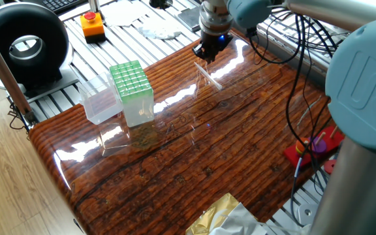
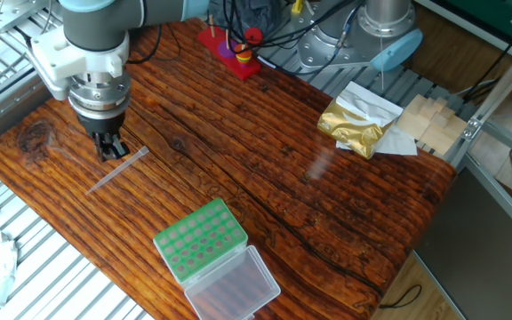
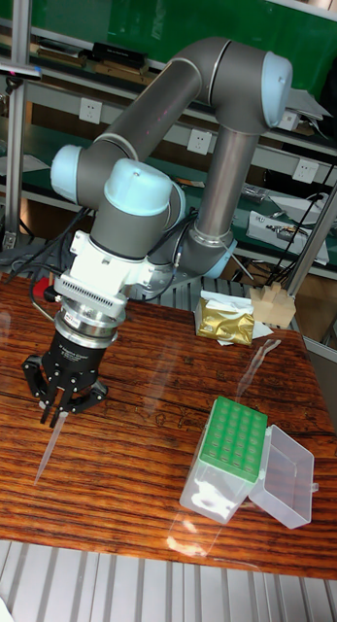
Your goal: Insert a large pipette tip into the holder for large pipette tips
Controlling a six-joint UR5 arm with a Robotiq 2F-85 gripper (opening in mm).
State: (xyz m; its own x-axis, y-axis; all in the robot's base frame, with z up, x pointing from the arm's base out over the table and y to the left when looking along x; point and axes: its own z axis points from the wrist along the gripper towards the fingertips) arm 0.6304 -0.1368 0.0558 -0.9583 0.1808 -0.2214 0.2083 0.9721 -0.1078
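While my gripper (image 2: 111,149) hangs low over the wooden table (image 2: 265,169), the large pipette tip (image 2: 116,169) lies flat on the wood right under and just past my fingertips. Seen from the other fixed view, its long axis runs from about 8 o'clock up to 2 o'clock, with the middle closest to my fingers and the rest trailing off both ways. So my fingers sit over about the middle of the tube, not one end.

In the tall fixed view my gripper (image 3: 57,406) points down and the tip (image 3: 47,442) shows just below it, slanting toward 7 o'clock. My jaws look drawn close together, but whether they pinch the tube's middle or merely hover at it I cannot tell; the tube is clear and thin.

The holder for large pipette tips (image 2: 201,238) stands well apart, toward 5 o'clock from me in that same other fixed view, lid folded open, green grid facing up. I judge the next move depends on a firm hold across that axis.
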